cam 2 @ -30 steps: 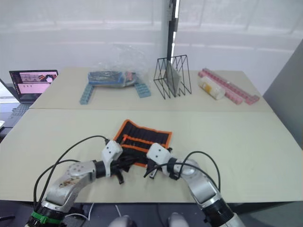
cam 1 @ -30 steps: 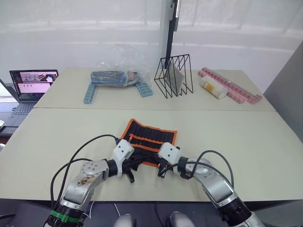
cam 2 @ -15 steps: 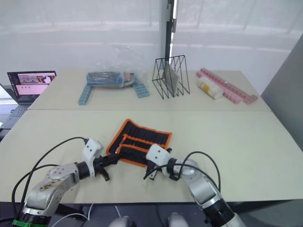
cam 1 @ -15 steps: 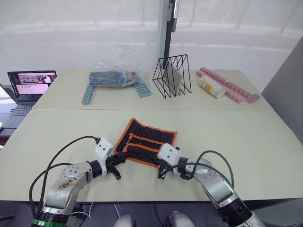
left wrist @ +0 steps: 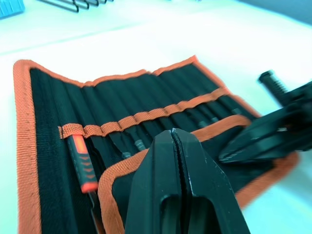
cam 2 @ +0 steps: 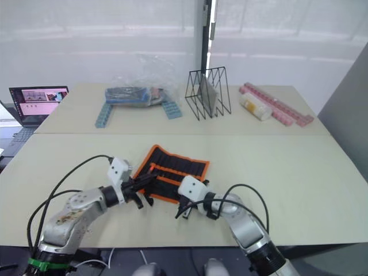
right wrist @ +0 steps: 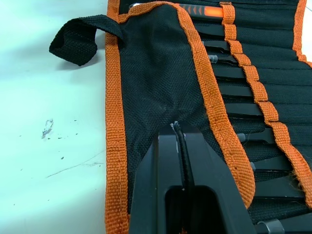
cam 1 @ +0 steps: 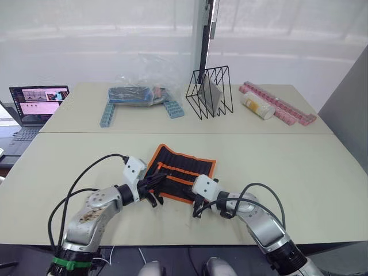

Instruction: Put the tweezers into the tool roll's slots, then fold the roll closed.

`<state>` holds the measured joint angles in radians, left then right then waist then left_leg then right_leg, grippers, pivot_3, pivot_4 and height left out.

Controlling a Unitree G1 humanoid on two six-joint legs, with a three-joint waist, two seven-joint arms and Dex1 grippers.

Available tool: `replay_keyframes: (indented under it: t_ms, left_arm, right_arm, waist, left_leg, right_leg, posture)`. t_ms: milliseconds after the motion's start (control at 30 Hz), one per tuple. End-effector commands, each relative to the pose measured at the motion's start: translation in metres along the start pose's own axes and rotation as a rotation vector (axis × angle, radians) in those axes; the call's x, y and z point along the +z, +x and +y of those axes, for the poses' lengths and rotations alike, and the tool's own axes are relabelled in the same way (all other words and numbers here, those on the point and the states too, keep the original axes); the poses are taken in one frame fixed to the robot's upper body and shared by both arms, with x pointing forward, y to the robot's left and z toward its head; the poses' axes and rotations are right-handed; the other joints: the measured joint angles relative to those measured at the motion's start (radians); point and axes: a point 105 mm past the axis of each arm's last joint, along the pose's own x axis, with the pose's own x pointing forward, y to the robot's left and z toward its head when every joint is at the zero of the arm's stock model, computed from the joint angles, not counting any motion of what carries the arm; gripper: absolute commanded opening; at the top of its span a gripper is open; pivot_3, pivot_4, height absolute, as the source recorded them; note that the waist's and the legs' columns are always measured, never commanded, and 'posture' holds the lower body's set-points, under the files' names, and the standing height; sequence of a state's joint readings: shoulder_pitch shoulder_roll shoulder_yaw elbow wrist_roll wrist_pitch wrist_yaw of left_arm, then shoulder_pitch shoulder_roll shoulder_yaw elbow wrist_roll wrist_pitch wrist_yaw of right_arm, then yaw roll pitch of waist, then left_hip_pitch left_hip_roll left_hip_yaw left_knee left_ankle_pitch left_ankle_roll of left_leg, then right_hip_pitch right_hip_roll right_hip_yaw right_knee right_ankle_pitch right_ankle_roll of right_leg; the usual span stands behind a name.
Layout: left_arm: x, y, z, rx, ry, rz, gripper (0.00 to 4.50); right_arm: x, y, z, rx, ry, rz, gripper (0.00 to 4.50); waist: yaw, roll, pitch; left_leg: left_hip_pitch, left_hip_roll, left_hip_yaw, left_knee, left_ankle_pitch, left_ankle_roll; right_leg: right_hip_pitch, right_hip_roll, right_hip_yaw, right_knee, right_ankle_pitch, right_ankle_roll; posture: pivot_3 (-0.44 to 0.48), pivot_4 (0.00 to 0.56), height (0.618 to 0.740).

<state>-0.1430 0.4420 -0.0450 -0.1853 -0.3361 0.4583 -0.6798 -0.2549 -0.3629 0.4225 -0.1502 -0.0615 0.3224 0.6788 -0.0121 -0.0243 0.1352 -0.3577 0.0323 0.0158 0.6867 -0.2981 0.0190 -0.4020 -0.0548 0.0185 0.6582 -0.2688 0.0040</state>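
Observation:
The tool roll (cam 1: 185, 165) lies open on the near table, black with orange trim, its near flap folded up over the slots (right wrist: 243, 97). Slim black tweezers (right wrist: 229, 73) sit in those slots, tips showing at the orange band (left wrist: 146, 117). My right gripper (right wrist: 176, 127) is shut, resting on the folded flap (right wrist: 161, 73) at the roll's near edge; the black strap (right wrist: 78, 41) sticks out beside it. My left gripper (left wrist: 176, 134) is shut with nothing in it, at the roll's near left corner (cam 1: 154, 188).
An orange-handled tool (left wrist: 78, 158) sits in an end slot. On the far table stand a black wire rack (cam 1: 211, 92), a clear plastic bag (cam 1: 138, 92), blue bricks (cam 1: 108, 114) and pink strips (cam 1: 282, 106); a laptop (cam 1: 37, 100) stands off the table, to its left.
My left gripper moved left along the roll's near edge to its near left corner, then rose a little. The right gripper stayed on the flap.

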Motion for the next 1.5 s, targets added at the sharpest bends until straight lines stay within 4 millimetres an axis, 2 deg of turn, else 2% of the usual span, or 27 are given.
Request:
replay_keyframes:
  t_ms: [33, 133, 233, 367, 467, 567, 733, 1067, 1167, 1367, 1500]
  left_arm:
    - [-0.021, 0.002, 0.001, 0.005, 0.011, 0.05, 0.05]
    - [-0.034, 0.004, -0.003, -0.021, 0.016, 0.087, 0.05]
    - [-0.036, 0.006, -0.003, -0.025, 0.025, 0.087, 0.05]
    - [-0.038, 0.007, -0.005, -0.02, 0.027, 0.079, 0.05]
    - [-0.039, 0.007, -0.004, -0.017, 0.027, 0.078, 0.05]
    - [-0.039, 0.004, -0.005, -0.017, 0.026, 0.08, 0.05]
    - [-0.04, 0.002, -0.002, -0.006, 0.024, 0.085, 0.05]
    - [-0.04, 0.001, 0.004, 0.01, 0.019, 0.086, 0.05]
    - [-0.04, 0.001, 0.004, 0.011, 0.017, 0.084, 0.05]
    - [-0.039, 0.003, 0.002, 0.006, 0.015, 0.08, 0.05]
    - [-0.034, 0.005, -0.001, -0.01, 0.031, 0.072, 0.05]
  right_arm:
    - [-0.015, 0.0, 0.009, 0.032, 0.039, 0.047, 0.0]
    - [-0.009, 0.0, 0.009, 0.033, 0.039, 0.021, 0.0]
    - [-0.002, 0.0, 0.008, 0.039, 0.036, -0.013, 0.0]
    - [0.027, 0.001, 0.008, 0.078, 0.03, -0.13, 0.0]
    - [0.031, 0.006, 0.011, 0.098, 0.014, -0.134, 0.0]
    - [0.026, 0.016, 0.012, 0.083, 0.025, -0.114, 0.0]
    - [0.001, 0.022, 0.008, 0.072, 0.061, 0.018, 0.0]
    - [-0.03, -0.013, 0.02, 0.148, 0.063, 0.131, 0.0]
    - [-0.038, -0.023, 0.02, 0.146, 0.072, 0.165, 0.0]
    - [-0.036, -0.033, 0.02, 0.146, 0.092, 0.165, 0.0]
    - [-0.016, -0.031, 0.016, 0.126, 0.125, 0.065, 0.0]
  waist:
    - [-0.001, 0.0, 0.0]
    - [0.0, 0.0, 0.0]
    - [0.0, 0.0, 0.0]
    - [0.0, 0.0, 0.0]
    - [0.001, 0.0, 0.0]
    - [0.001, 0.0, 0.0]
    - [0.0, 0.0, 0.0]
    - [0.004, 0.001, 0.0]
    - [0.002, 0.001, 0.0]
    - [0.002, 0.001, 0.0]
    - [0.002, 0.001, 0.0]
  left_leg:
    - [0.0, 0.0, 0.0, -0.001, 0.0, 0.0]
    - [0.0, 0.0, 0.0, -0.003, 0.0, 0.0]
    - [0.001, -0.001, 0.0, -0.004, 0.0, 0.0]
    - [0.0, -0.001, 0.0, -0.004, 0.0, 0.0]
    - [0.0, -0.001, 0.0, -0.004, 0.0, 0.0]
    - [0.0, -0.001, 0.0, -0.004, 0.0, 0.0]
    - [0.0, -0.001, 0.001, -0.005, 0.0, 0.0]
    - [0.002, -0.001, 0.0, -0.006, 0.0, 0.0]
    - [0.005, 0.0, -0.001, -0.007, 0.0, 0.0]
    - [0.006, 0.0, -0.001, -0.007, 0.0, 0.0]
    - [0.006, 0.0, -0.002, -0.007, 0.0, 0.0]
  right_leg:
    - [0.0, 0.0, 0.0, -0.001, 0.0, 0.0]
    - [0.0, -0.001, 0.0, -0.002, 0.0, 0.0]
    - [0.0, -0.003, -0.001, -0.002, 0.0, 0.0]
    - [0.0, -0.003, -0.001, -0.002, 0.0, 0.001]
    - [-0.001, -0.003, -0.001, -0.002, 0.0, 0.001]
    - [-0.001, -0.004, -0.002, -0.003, 0.0, 0.001]
    - [-0.001, -0.005, -0.001, -0.003, -0.001, 0.001]
    - [0.002, -0.005, -0.002, -0.005, -0.001, 0.001]
    - [0.008, -0.005, -0.003, -0.01, -0.001, 0.002]
    - [0.01, -0.005, -0.004, -0.011, -0.001, 0.002]
    - [0.01, -0.006, -0.004, -0.011, -0.001, 0.002]
  posture:
    - [0.0, 0.15, 0.725]
    - [0.0, 0.15, 0.725]
    - [0.0, 0.15, 0.725]
    - [0.0, 0.15, 0.725]
    - [0.0, 0.15, 0.725]
    - [0.0, 0.15, 0.725]
    - [0.0, 0.15, 0.725]
    - [0.0, 0.15, 0.725]
    - [0.0, 0.15, 0.725]
    - [0.0, 0.15, 0.725]
    - [0.0, 0.15, 0.725]
